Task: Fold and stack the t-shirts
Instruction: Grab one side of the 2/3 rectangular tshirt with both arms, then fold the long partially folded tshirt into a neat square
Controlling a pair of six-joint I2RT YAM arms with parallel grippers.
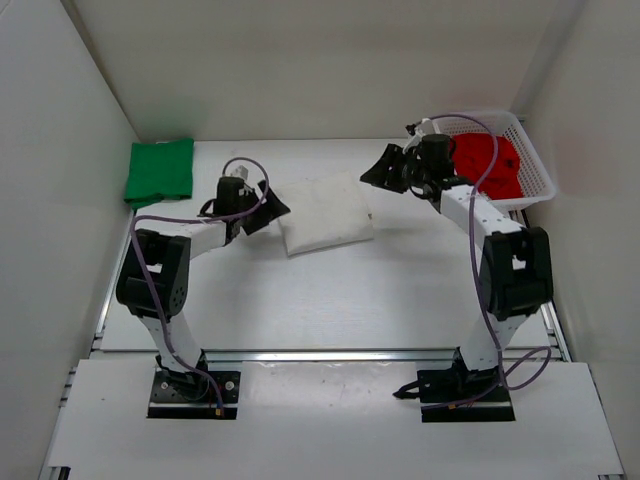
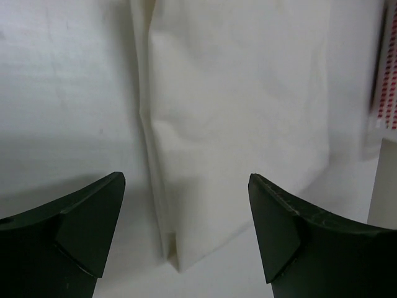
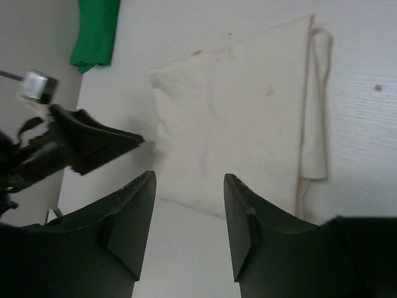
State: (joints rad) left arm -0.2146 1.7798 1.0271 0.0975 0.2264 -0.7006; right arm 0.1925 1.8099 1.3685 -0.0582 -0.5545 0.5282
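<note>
The off-white shirt (image 1: pixel 325 215) is folded into a rough rectangle about mid-table (image 1: pixel 330 300), a bit toward the far side. From the right wrist you can see a loose strip of cloth sticking out along one edge of it (image 3: pixel 242 124).

The left jaws are spread wide open with nothing between them, sitting just beside the shirt's left edge and pointed at it (image 2: pixel 236 124). The right jaws are apart too, also empty, near the shirt's far right corner, between it and the white mesh basket (image 1: pixel 541 186).

The green shirt (image 1: pixel 160 170) is folded flat in the far left corner of the table, well apart from the off-white one. The red shirt (image 1: pixel 487 165) is bunched up inside the basket at the far right.
</note>
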